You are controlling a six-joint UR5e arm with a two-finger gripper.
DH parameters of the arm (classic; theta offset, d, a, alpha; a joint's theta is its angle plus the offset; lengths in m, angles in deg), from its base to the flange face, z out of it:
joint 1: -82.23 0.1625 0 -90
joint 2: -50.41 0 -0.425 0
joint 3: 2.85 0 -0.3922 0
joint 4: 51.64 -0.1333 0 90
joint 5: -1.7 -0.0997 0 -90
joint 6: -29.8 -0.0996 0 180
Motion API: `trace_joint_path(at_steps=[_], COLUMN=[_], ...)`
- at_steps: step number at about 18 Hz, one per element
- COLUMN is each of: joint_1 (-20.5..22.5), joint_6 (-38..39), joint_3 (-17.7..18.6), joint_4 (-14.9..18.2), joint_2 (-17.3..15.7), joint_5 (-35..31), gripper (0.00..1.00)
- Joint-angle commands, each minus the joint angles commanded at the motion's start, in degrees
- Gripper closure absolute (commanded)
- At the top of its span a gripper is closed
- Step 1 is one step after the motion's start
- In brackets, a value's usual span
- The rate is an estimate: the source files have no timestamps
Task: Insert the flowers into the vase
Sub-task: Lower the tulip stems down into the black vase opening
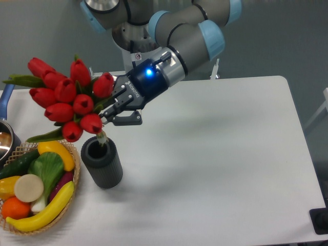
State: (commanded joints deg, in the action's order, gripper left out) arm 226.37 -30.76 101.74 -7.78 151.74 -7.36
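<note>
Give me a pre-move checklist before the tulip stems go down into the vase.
1. End effector shut on the tulips: ok.
2. Stem tips at the mouth of the vase: ok.
3. Vase upright on the table: ok.
4. Vase mouth free of other items: ok.
5. Bunch vertical: not ok, it leans left.
6. Wicker basket apart from the vase: cannot tell.

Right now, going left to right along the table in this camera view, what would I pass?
Blue-handled pot → wicker basket of toy food → dark ribbed vase → gripper holding the tulips → bare white table.
</note>
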Motion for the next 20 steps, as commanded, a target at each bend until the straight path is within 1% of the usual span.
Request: trace_joint_path(at_steps=[4, 7, 13, 17, 20], joint_1=[-0.88, -0.79, -0.53, -0.44, -0.27], joint_6=[-1.24, -1.32, -5.01, -11.77, -12.31], joint_3=[0.0, 0.61, 4.04, 6.76, 7.9], joint_4=[0.0, -0.09, -0.09, -0.18, -0.35], joint_2=[2.11, 2.91, 3.17, 4.58, 4.67], joint_5=[-0.26, -0.53, -0.61, -0.62, -0.7], gripper=[1.0, 1.0, 0.98, 0.96, 0.92])
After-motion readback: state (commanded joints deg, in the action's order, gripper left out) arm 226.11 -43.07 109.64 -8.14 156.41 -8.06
